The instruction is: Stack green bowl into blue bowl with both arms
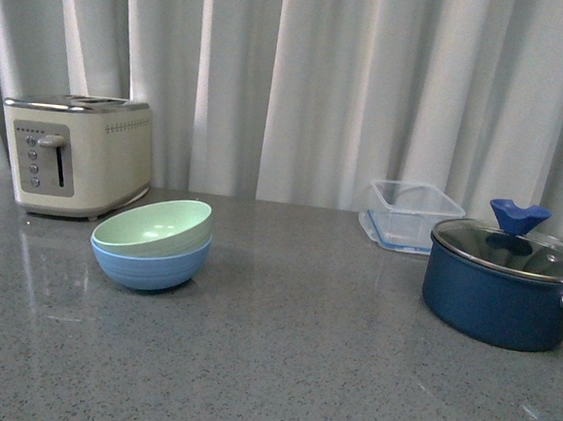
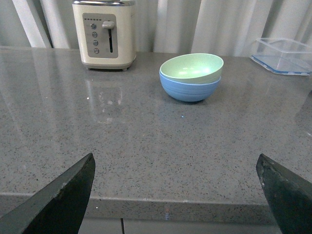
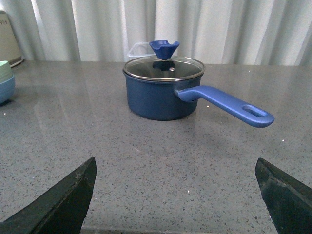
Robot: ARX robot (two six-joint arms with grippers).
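We see the green bowl (image 1: 153, 226) nested, slightly tilted, inside the blue bowl (image 1: 150, 265) beside the toaster (image 1: 76, 153). Our left gripper (image 2: 178, 195) and right gripper (image 3: 175, 197) gape wide, holding nothing.

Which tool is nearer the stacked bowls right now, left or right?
Left. The left tool faces the green bowl nested in the blue bowl across bare counter. The right tool faces the pot, bowls off to its side.
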